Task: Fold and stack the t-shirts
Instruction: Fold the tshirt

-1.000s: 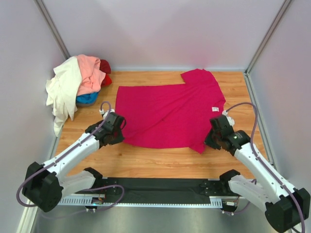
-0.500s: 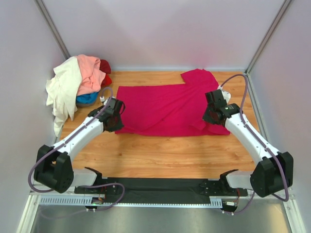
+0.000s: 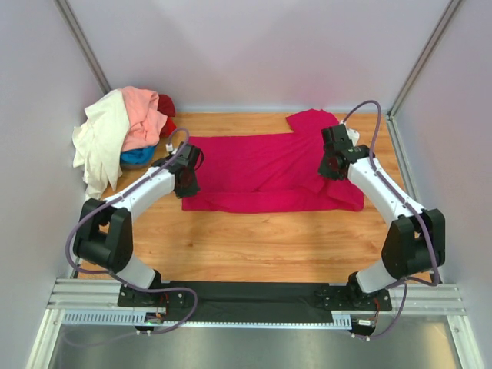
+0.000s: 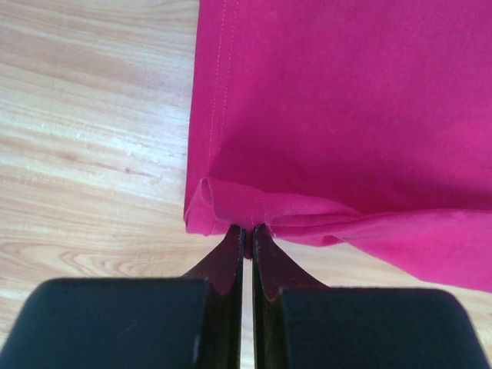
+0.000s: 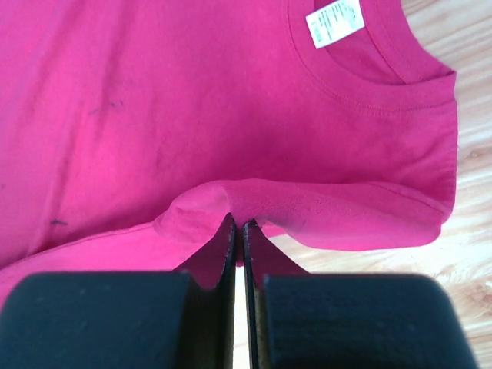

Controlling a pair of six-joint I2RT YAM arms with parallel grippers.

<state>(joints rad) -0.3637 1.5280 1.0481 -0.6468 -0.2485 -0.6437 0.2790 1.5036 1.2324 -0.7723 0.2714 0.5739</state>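
The magenta t-shirt (image 3: 261, 165) lies across the far middle of the wooden surface (image 3: 254, 242). It is spread out left to right, with its collar end towards the right and one sleeve reaching to the back edge. Its near edge runs roughly straight from one arm to the other (the cloth looks doubled over along that edge, though the overhead view does not show the layers clearly).

The left tool (image 4: 247, 231) is clenched on the shirt's left near corner. Its two fingers are pressed together on a small roll of hem that curls up over the stitched edge, with bare wood to the left of it.

The right tool (image 5: 239, 227) is likewise clenched on the shirt, pinching a raised ridge of cloth just below the neckline. In its wrist view the collar (image 5: 369, 84) curves across the upper right, with a white label (image 5: 334, 21) inside it. The fabric bulges into a soft hump right at the fingertips, and a few dark specks show on the cloth to the left.

The other t-shirts sit in a heap in the far left corner, close beside the magenta one. A cream-white shirt (image 3: 96, 146) hangs down the left side of the heap, a salmon pink shirt (image 3: 142, 115) lies on top, a red shirt (image 3: 167, 108) is behind, and a blue shirt (image 3: 137, 157) peeks out underneath.
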